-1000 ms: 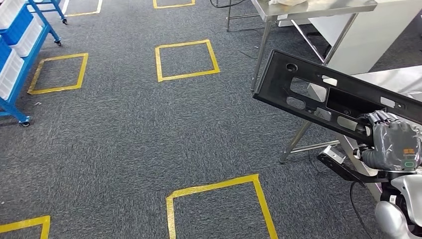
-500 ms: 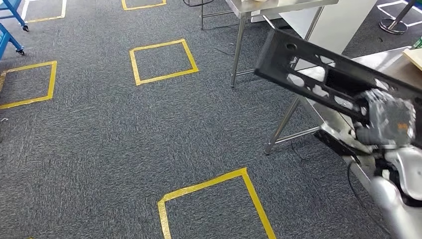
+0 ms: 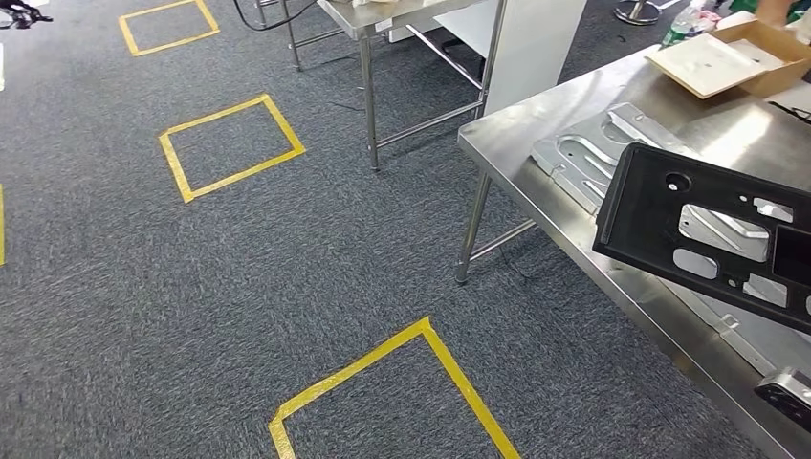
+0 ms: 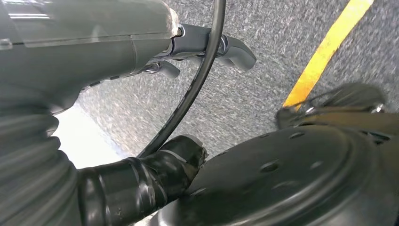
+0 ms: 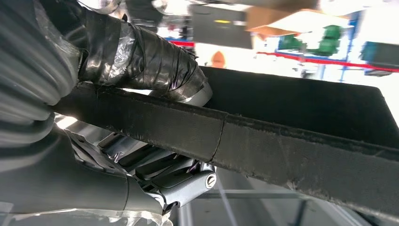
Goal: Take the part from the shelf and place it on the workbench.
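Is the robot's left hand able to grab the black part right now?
Probably not. The left hand hangs low over the carpet, while the black part is up over the workbench, gripped by the right hand.

The table stands at the right, with the floor to its left. Over the table's near part the part is tilted, held above the surface. Behind the part, a metal plate lies flat on the table. Farther back on the table sits an open cardboard box. A second table stands behind, farther to the left. In the right wrist view, the right robot hand grips the part's edge.
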Available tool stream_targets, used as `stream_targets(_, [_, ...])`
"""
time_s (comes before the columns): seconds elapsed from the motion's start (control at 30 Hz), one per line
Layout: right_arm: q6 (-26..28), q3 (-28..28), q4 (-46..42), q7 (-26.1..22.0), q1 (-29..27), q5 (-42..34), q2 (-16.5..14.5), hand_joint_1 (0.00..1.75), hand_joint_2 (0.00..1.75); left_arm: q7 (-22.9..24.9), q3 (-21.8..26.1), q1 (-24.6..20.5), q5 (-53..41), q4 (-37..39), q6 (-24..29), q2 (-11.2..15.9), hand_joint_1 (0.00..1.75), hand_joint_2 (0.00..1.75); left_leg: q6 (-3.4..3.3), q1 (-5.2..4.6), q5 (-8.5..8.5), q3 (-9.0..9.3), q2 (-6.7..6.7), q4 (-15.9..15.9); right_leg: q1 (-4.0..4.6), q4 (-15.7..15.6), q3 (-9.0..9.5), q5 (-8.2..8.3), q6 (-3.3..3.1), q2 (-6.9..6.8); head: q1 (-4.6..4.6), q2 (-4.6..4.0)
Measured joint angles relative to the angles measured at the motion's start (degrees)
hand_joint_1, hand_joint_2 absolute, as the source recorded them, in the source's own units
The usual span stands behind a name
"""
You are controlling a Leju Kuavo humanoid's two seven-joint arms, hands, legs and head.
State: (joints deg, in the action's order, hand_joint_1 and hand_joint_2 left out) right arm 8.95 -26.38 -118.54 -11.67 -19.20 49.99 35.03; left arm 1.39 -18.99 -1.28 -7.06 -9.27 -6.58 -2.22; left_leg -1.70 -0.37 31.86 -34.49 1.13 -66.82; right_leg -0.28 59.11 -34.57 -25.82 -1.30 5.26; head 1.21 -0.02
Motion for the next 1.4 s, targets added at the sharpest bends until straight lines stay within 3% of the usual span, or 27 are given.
stream_targets(0.07, [0.54, 0.0, 0.11, 0.43, -0.23, 0.37, -0.17, 1.75, 1.75, -0.41, 0.03, -0.04, 0.03, 0.0, -0.32, 0.16, 0.0, 1.75, -0.69, -0.05, -2.52, 2.86, 1.84, 6.54, 0.03, 0.28, -0.22, 0.06, 0.4, 1.33, 0.01, 0.01])
stream_targets(0.1, [0.78, 0.0, 0.21, 0.59, -0.28, 0.47, -0.2, 1.75, 1.75, -0.65, 0.04, -0.13, -0.01, -0.01, -0.51, 0.23, 0.0, 1.75, -0.92, -0.11, -2.76, 3.42, 2.32, 7.95, -0.07, 0.33, -0.38, 0.12, 0.76, 1.86, 0.01, 0.01])
stream_targets(0.17, [0.99, 0.0, 0.45, 0.96, -0.29, 0.56, -0.21, 1.75, 1.75, -1.0, 0.04, -0.47, -0.18, -0.02, -0.83, 0.25, 0.0, 1.75, -1.3, -0.15, -3.0, 3.65, 1.46, 8.66, -0.26, 0.16, -0.66, 0.39, 1.66, 2.91, 0.0, 0.01])
stream_targets(0.2, [1.02, 0.0, 0.59, 1.11, -0.33, 0.59, -0.21, 1.75, 1.75, -1.1, 0.04, -0.62, -0.29, -0.02, -0.91, 0.18, 0.0, 1.75, -1.57, -0.09, -3.35, 3.9, 0.85, 9.18, -0.27, 0.33, -0.85, 0.33, 1.97, 2.58, 0.04, 0.01])
stream_targets(0.23, [1.06, 0.0, 0.74, 1.22, -0.25, 0.6, -0.14, 1.75, 1.75, -1.21, 0.04, -0.67, -0.4, -0.02, -0.95, 0.13, 0.0, 1.75, -1.88, 0.05, -3.78, 4.16, 0.18, 9.8, -0.2, 1.1, -1.29, -0.24, 2.21, 1.42, 0.15, 0.01])
stream_targets(0.33, [1.26, 0.05, 1.12, 1.37, 0.28, 0.61, 0.01, 1.75, 1.75, -1.4, 0.04, -0.45, -0.62, -0.02, -0.96, 0.09, 0.0, 1.75, -2.4, 0.19, -4.49, 4.44, -1.69, 10.82, -0.31, 7.86, -4.48, -4.6, 2.82, -3.54, 0.45, 0.0])
stream_targets(0.4, [1.3, 0.09, 1.21, 1.38, 0.38, 0.61, -0.01, 1.75, 1.75, -1.42, 0.04, -0.34, -0.66, -0.02, -0.96, 0.1, 0.0, 1.75, -2.41, 0.18, -4.51, 4.38, -2.15, 10.83, -0.49, 10.44, -5.67, -5.98, 3.05, -4.28, 0.43, 0.0])
stream_targets(0.53, [1.31, 0.24, 1.49, 1.56, 0.37, 0.77, -0.05, 1.75, 1.75, -1.42, 0.04, -0.27, -0.71, -0.02, -0.96, 0.09, 0.0, 1.75, -2.31, 0.21, -4.44, 4.33, -2.72, 10.78, -0.76, 11.75, -6.2, -6.2, 3.32, -4.54, 0.44, 0.0])
stream_targets(0.57, [1.32, 0.43, 1.83, 1.88, 0.41, 1.07, -0.08, 1.75, 1.75, -1.41, 0.04, -0.2, -0.76, -0.02, -0.96, 0.07, 0.0, 1.75, -2.14, 0.26, -4.32, 4.31, -3.22, 10.7, -1.07, 12.03, -6.2, -5.84, 3.63, -4.79, 0.44, 0.01])
stream_targets(0.6, [1.33, 0.86, 2.61, 2.77, 0.53, 2.14, -0.13, 1.75, 1.75, -1.35, 0.04, -0.23, -0.85, -0.02, -0.91, 0.03, 0.0, 1.75, -1.61, 0.32, -3.98, 4.2, -4.01, 10.39, -1.31, 9.42, -4.47, -4.65, 4.0, -5.23, 0.44, 0.02])
stream_targets(0.67, [1.53, 2.21, 4.42, 4.62, 0.92, 4.27, -0.22, 1.75, 1.75, -1.06, 0.04, -0.57, -1.09, -0.02, -0.79, -0.03, 0.0, 1.75, -0.25, 0.41, -3.24, 4.25, -5.19, 9.73, -1.53, 2.84, -0.55, -2.08, 3.79, -5.63, 0.42, 0.01])
stream_targets(0.7, [1.68, 2.94, 5.21, 5.31, 1.12, 5.19, -0.28, 1.75, 1.75, -0.87, 0.04, -0.76, -1.21, -0.02, -0.73, -0.03, 0.0, 1.75, 0.03, 0.39, -2.88, 4.3, -5.53, 9.49, -1.51, -0.18, 1.24, -1.2, 3.48, -5.73, 0.41, 0.01])
stream_targets(0.73, [1.87, 3.54, 5.62, 5.42, 1.27, 5.4, -0.33, 1.75, 1.75, -0.72, 0.04, -0.87, -1.31, -0.02, -0.72, -0.02, 0.0, 1.75, -0.39, 0.39, -2.83, 4.43, -5.57, 9.46, -1.53, -0.37, 1.34, -1.13, 3.1, -5.62, 0.37, 0.01])
stream_targets(0.8, [2.18, 4.39, 6.08, 5.43, 1.43, 5.83, -0.48, 1.75, 1.75, -0.57, 0.04, -0.89, -1.42, -0.02, -0.67, 0.01, 0.0, 1.75, -1.9, 0.35, -2.82, 4.49, -5.47, 9.57, -1.51, -0.52, 1.55, -1.13, 2.92, -5.65, 0.34, 0.01])
stream_targets(0.83, [2.28, 4.77, 6.29, 5.47, 1.49, 6.0, -0.52, 1.75, 1.75, -0.54, 0.04, -0.91, -1.45, -0.02, -0.63, 0.01, 0.0, 1.75, -2.34, 0.37, -2.93, 4.5, -5.4, 9.63, -1.4, -0.51, 1.57, -1.21, 2.77, -5.68, 0.32, 0.01])
stream_targets(1.03, [2.48, 6.4, 7.32, 5.68, 1.77, 6.38, -0.56, 1.75, 1.75, -0.48, 0.04, -0.85, -1.49, -0.02, -0.59, 0.01, 0.0, 1.75, -1.73, 0.61, -3.32, 4.5, -4.92, 9.92, -1.08, -0.43, 1.56, -1.43, 2.07, -6.1, 0.32, 0.01])
stream_targets(1.1, [2.34, 6.82, 7.55, 6.09, 1.93, 6.71, -0.56, 1.75, 1.75, -0.42, 0.04, -0.83, -1.49, -0.01, -0.56, 0.09, 0.0, 1.75, -1.49, 0.55, -3.24, 4.43, -4.8, 9.73, -1.31, -0.49, 1.58, -1.38, 2.12, -6.27, 0.3, 0.0])
stream_targets(1.17, [2.06, 7.26, 7.75, 6.65, 2.14, 7.08, -0.53, 1.75, 1.75, -0.38, 0.04, -0.83, -1.49, -0.01, -0.53, 0.2, 0.0, 1.75, -1.66, 0.36, -3.35, 4.54, -4.72, 10.19, -1.46, -0.95, 1.79, -1.16, 2.35, -6.44, 0.26, 0.0])
stream_targets(1.23, [1.89, 7.75, 7.96, 7.05, 2.4, 7.35, -0.42, 1.75, 1.75, -0.43, 0.04, -0.83, -1.49, -0.02, -0.56, 0.13, 0.0, 1.75, -1.81, 0.74, -4.47, 5.9, -4.76, 12.74, -1.4, -1.17, 2.06, -1.19, 2.67, -6.34, 0.28, 0.0])
stream_targets(1.3, [1.83, 8.33, 8.23, 7.33, 2.98, 7.55, -0.3, 1.75, 1.75, -0.53, 0.04, -0.84, -1.49, -0.02, -0.64, 0.01, 0.0, 1.75, -1.51, 1.28, -5.64, 7.31, -4.87, 15.1, -1.47, 1.91, 0.66, -3.05, 3.14, -5.89, 0.35, 0.01])
stream_targets(1.37, [1.73, 8.94, 8.66, 7.48, 3.43, 7.62, -0.25, 1.75, 1.75, -0.62, 0.04, -0.85, -1.47, -0.02, -0.74, -0.09, 0.0, 1.75, -1.07, 1.39, -5.74, 7.5, -4.89, 15.4, -1.86, 8.16, -2.66, -5.86, 3.89, -5.56, 0.36, 0.01])
stream_targets(1.4, [1.69, 9.26, 8.9, 7.51, 3.5, 7.62, -0.25, 1.75, 1.75, -0.67, 0.04, -0.82, -1.45, -0.02, -0.78, -0.14, 0.0, 1.75, -0.77, 1.51, -5.56, 7.48, -4.83, 15.22, -2.19, 10.5, -4.02, -6.35, 4.37, -5.54, 0.36, 0.01])
